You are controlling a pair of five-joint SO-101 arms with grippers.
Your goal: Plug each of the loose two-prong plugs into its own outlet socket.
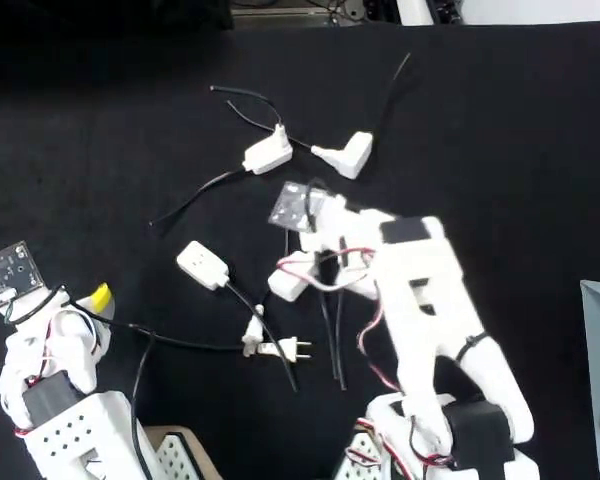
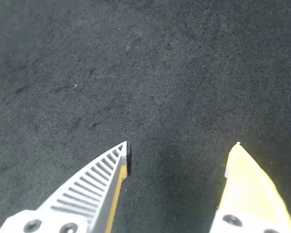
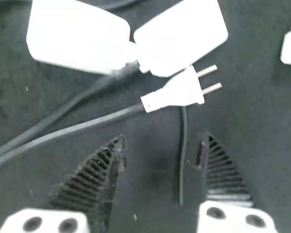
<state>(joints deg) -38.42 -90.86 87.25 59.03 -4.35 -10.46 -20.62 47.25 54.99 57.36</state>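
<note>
**Both grippers open, plugs loose**

My left gripper (image 2: pixel 182 145) gapes over the bench's (image 2: pixel 136 58) near left corner. A plug (image 1: pixel 285 348) lies near the front edge. Farther off, my right gripper (image 3: pixel 162 140) is part open just short of a second plug (image 3: pixel 177 92), which lies beside two sockets (image 3: pixel 77 41).

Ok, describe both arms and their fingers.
The left arm and right arm are white plastic with black motors and looping red and white wires; each carries a small grey square plate. The left gripper has pointed ribbed fingers, one white with a yellow edge, one yellow. The right gripper has black, ribbed, triangular fingers.
</note>
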